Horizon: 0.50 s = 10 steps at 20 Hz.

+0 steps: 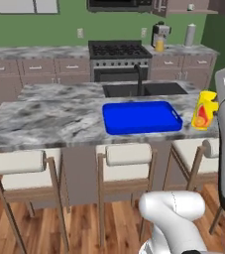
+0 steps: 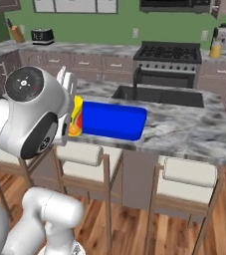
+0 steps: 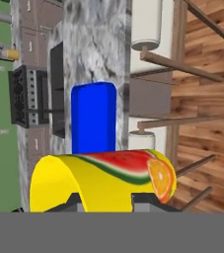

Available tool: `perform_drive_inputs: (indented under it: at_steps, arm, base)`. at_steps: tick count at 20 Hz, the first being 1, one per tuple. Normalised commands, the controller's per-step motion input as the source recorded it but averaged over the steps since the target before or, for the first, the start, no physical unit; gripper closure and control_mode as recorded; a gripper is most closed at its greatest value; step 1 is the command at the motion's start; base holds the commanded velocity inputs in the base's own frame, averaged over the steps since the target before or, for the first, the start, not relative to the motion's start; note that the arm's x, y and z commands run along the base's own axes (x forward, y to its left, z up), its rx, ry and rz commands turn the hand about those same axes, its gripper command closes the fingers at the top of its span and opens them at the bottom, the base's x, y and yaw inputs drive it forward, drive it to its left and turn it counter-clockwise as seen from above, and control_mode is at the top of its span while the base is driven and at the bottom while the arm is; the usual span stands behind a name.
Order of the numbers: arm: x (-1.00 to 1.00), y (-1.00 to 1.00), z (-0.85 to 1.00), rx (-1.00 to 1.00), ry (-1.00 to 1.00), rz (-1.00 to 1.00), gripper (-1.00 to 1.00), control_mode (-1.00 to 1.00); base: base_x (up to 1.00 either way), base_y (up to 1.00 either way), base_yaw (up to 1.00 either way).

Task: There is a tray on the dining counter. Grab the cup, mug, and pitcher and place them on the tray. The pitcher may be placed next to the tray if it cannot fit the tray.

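Note:
My gripper (image 3: 106, 203) is shut on the yellow cup (image 3: 103, 180), which has a watermelon and orange print on its side. In the left base view the cup (image 1: 204, 110) hangs slightly tilted just right of the blue tray (image 1: 141, 117), at the right end of the dining counter (image 1: 49, 119). From the right base view, the cup (image 2: 76, 117) peeks out behind my arm, against the tray's (image 2: 112, 120) near end. The pitcher (image 1: 159, 45) with orange-yellow contents stands on the back worktop right of the stove. The mug is out of view.
A sink (image 1: 143, 89) with a dark faucet (image 1: 140, 78) lies just behind the tray. Wooden stools (image 1: 126, 163) line the counter's front edge. The stove (image 1: 119, 52) and a grey cylinder (image 1: 190, 34) are at the back wall.

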Motion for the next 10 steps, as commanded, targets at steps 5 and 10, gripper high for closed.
perform_drive_inputs:
  at_steps: [5,10]
  arm:
    - [0.0,0.0,0.0,0.0,0.0,0.0,1.0,1.0]
    - [0.0,0.0,0.0,0.0,0.0,0.0,1.0,1.0]
  base:
    - [0.35,0.24,0.11]
    - [0.46,0.3,0.0]
